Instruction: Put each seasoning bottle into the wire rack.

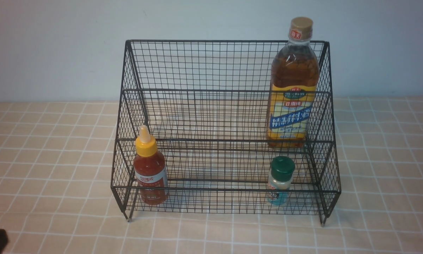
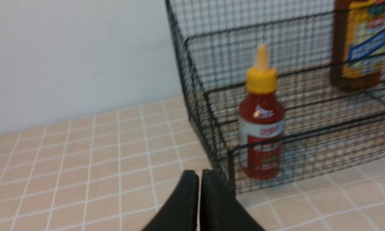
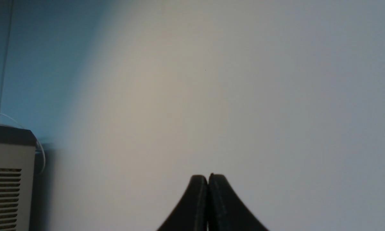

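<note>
Wire rack (image 1: 225,67) is standing on the desk (image 1: 49,169), its checked cloth showing on all sides, with the pale wall (image 1: 56,46) rising behind it. All three seasoning bottles are sitting inside the rack, upright. The red-sauce squeeze bottle (image 1: 149,168) is standing on the rack's lower front tier at its left end, close to the sloped left side — yellow nozzle cap poking above the front rail. The green-capped shaker (image 1: 280,180) is sitting on the same lower tier toward the rack's right end, well apart from the red bottle. The tall amber bottle (image 1: 293,84) is standing on the upper rear tier, directly behind and above the shaker, its tan cap rising over the rack's top rim. The left gripper (image 2: 199,175) is hanging just outside the rack's front left corner, near the red bottle but apart from it — jaws pressed together, holding nothing. In the front view only a dark scrap of it is showing, at the lower left corner. The right gripper (image 3: 208,178) is pointing at bare wall, away from the rack, jaws also closed and empty; a vented grey box (image 3: 8,179) is sitting at the edge of that view.
</note>
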### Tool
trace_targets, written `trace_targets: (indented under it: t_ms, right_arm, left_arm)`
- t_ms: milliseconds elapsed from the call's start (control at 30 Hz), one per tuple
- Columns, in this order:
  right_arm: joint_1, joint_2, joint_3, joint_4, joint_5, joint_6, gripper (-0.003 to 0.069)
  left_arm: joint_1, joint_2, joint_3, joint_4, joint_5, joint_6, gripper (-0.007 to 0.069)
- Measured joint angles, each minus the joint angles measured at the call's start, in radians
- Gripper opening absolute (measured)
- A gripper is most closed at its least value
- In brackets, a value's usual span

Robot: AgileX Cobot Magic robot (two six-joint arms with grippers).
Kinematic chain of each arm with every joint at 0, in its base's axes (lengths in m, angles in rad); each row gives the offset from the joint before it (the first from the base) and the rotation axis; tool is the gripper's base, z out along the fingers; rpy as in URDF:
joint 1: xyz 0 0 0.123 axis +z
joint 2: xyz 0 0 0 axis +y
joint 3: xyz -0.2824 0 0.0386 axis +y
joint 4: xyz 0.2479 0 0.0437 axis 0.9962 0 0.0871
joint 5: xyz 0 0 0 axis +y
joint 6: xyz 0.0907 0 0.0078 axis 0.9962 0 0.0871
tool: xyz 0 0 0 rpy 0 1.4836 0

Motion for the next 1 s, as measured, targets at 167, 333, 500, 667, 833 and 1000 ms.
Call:
trace_targets:
  t_ms: [167, 333, 500, 667, 833, 1000]
  right_arm:
    - [0.000, 0.000, 0.000, 0.000, 0.002, 0.000, -0.0012]
    - [0.000, 0.000, 0.000, 0.000, 0.003, 0.000, -0.0012]
    - [0.000, 0.000, 0.000, 0.000, 0.007, 0.000, -0.0012]
    - [0.000, 0.000, 0.000, 0.000, 0.007, 0.000, -0.0012]
    - [0.000, 0.000, 0.000, 0.000, 0.008, 0.000, -0.0012]
    - [0.000, 0.000, 0.000, 0.000, 0.008, 0.000, -0.0012]
  left_arm:
    - [0.081, 0.000, 0.144, -0.008, -0.068, 0.010, -0.0007]
    - [0.085, 0.000, 0.179, -0.011, -0.068, 0.010, -0.0007]
    - [0.085, 0.000, 0.179, -0.011, -0.067, 0.010, -0.0007]
    - [0.085, 0.000, 0.179, -0.011, -0.067, 0.010, -0.0007]
    - [0.085, 0.000, 0.179, -0.012, -0.067, 0.010, -0.0007]
    - [0.085, 0.000, 0.179, -0.012, -0.067, 0.010, -0.0007]
